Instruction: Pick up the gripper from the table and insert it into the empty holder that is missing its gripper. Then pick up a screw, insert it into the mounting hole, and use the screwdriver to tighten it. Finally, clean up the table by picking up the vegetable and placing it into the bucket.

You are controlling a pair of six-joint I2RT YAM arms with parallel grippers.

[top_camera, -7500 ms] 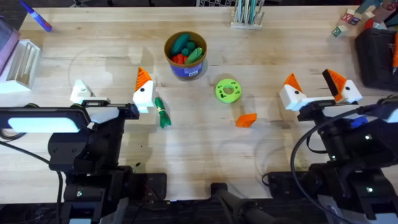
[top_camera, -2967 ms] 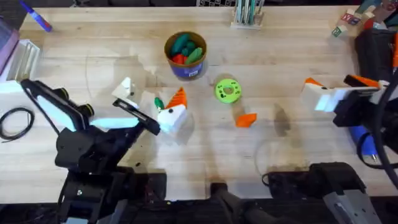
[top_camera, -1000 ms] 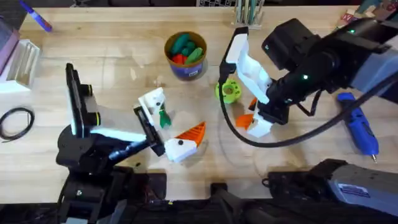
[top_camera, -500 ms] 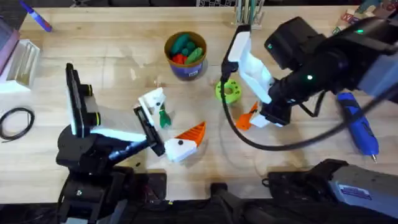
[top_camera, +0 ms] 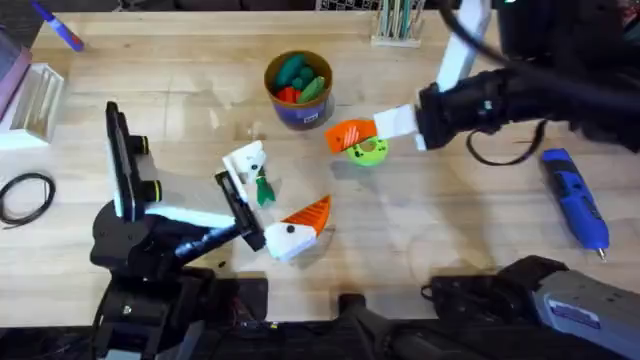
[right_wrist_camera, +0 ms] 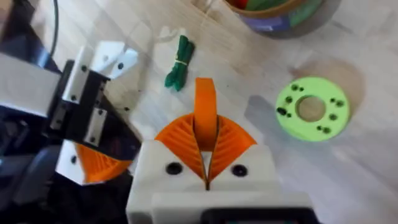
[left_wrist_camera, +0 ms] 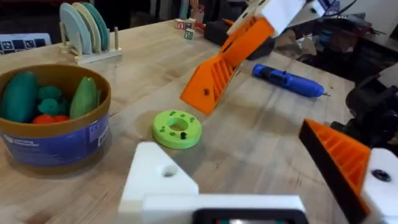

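Observation:
The gripper (right_wrist_camera: 205, 102), a small orange wedge, is pinched between the orange pads of my right gripper (right_wrist_camera: 206, 140), which is shut on it. My right gripper (top_camera: 352, 133) hangs above the table over a lime disc. My left gripper (top_camera: 275, 190) stands open low over the table. One of its fingers is the bare white holder (top_camera: 245, 160) (left_wrist_camera: 158, 180); the other carries an orange tip (top_camera: 308, 213). The green vegetable (top_camera: 262, 186) (right_wrist_camera: 179, 62) lies on the table beside the holder. The blue screwdriver (top_camera: 575, 197) lies at the right. The bucket (top_camera: 298, 112), with toy food in it, stands at the back middle.
A lime-green disc (top_camera: 368, 150) with a hole lies under the held wedge. A rack of thin plates (top_camera: 397, 22) stands at the back edge. A black cable loop (top_camera: 25, 195), a white rack (top_camera: 35, 95) and a blue marker (top_camera: 58, 27) are at the left.
My right gripper has lifted the orange wedge off the table and carried it back and to the left, over the lime disc. The left arm has not moved.

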